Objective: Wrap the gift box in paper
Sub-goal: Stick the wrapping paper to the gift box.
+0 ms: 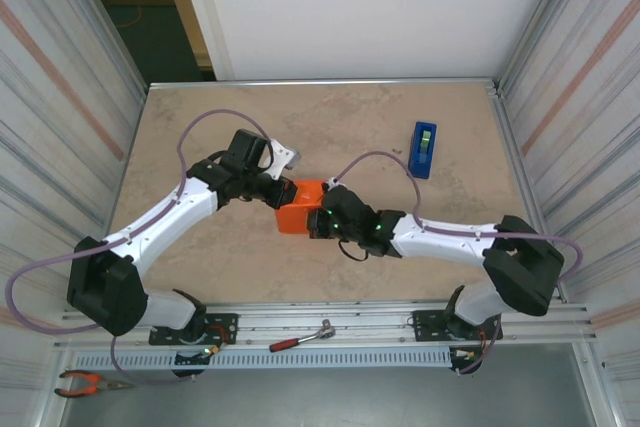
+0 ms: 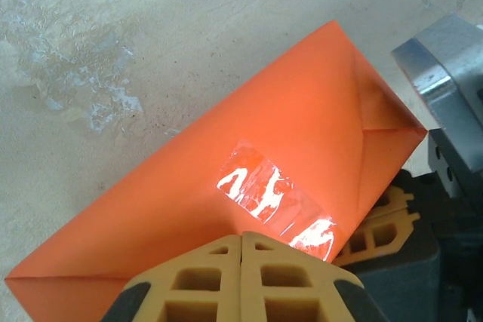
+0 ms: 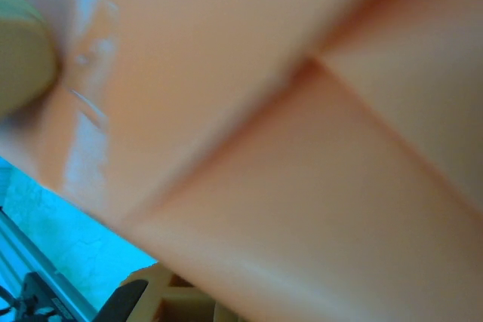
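Orange paper (image 1: 300, 209), folded as a parcel, lies mid-table between the grippers. The left gripper (image 1: 283, 191) is at its left edge, the right gripper (image 1: 319, 217) at its right, and a blue tape dispenser (image 1: 423, 149) sits well to its right.

Left wrist: fingers (image 2: 226, 250) together, tips at the parcel's edge beside a clear tape strip (image 2: 272, 197).

Right wrist: parcel blurred and very close; right claw closed.

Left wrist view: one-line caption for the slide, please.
Shut left end effector over the orange paper, a clear tape strip stuck on it.
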Controlling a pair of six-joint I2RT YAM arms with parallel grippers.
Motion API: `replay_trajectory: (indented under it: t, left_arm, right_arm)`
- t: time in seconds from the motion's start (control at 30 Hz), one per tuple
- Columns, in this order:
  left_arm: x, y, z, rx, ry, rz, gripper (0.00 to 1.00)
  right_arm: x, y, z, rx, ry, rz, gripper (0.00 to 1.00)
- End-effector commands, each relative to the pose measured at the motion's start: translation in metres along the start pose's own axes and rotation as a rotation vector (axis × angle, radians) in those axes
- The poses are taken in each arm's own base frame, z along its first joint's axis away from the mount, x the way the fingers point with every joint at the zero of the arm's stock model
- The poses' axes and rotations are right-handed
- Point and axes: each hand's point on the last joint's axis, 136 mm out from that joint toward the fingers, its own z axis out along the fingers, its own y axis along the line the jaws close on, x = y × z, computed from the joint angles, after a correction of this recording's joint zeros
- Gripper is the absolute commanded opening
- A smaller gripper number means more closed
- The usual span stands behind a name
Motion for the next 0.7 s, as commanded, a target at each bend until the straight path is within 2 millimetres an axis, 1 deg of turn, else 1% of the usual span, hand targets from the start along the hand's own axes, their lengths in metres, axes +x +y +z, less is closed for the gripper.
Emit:
replay_trajectory:
  t: [0.0, 0.07, 0.13, 0.2, 0.3, 0.4, 0.5, 0.57, 0.67]
  left_arm:
    - [0.04, 0.0, 0.01, 0.002, 0.142, -0.032, 0.0]
    - [0.041, 0.0, 0.009, 0.002, 0.141, -0.032, 0.0]
    - [0.04, 0.001, 0.009, 0.002, 0.141, -0.034, 0.0]
    - [0.04, 0.0, 0.01, 0.003, 0.14, -0.033, 0.0]
    - [0.041, 0.0, 0.01, 0.004, 0.143, -0.033, 0.0]
    - [0.041, 0.0, 0.01, 0.002, 0.144, -0.03, 0.0]
    - [0.041, 0.0, 0.011, 0.003, 0.144, -0.029, 0.0]
    - [0.041, 0.0, 0.011, 0.004, 0.145, -0.028, 0.0]
    - [0.041, 0.0, 0.01, 0.001, 0.145, -0.028, 0.0]
  right_arm:
    - [-0.002, -0.008, -0.021, 0.022, -0.026, 0.028, 0.0]
    - [-0.003, -0.008, -0.029, 0.018, -0.029, 0.022, 0.0]
    - [-0.006, -0.003, -0.036, 0.003, -0.037, 0.014, 0.0]
    - [-0.012, 0.006, -0.041, -0.022, -0.048, 0.004, 0.0]
    - [-0.022, 0.023, -0.042, -0.056, -0.067, -0.012, 0.0]
    - [-0.031, 0.038, -0.035, -0.089, -0.083, -0.022, 0.0]
    - [-0.036, 0.047, -0.023, -0.11, -0.096, -0.022, 0.0]
    - [-0.037, 0.05, -0.013, -0.114, -0.098, -0.011, 0.0]
    - [-0.033, 0.052, 0.0, -0.119, -0.091, -0.001, 0.0]
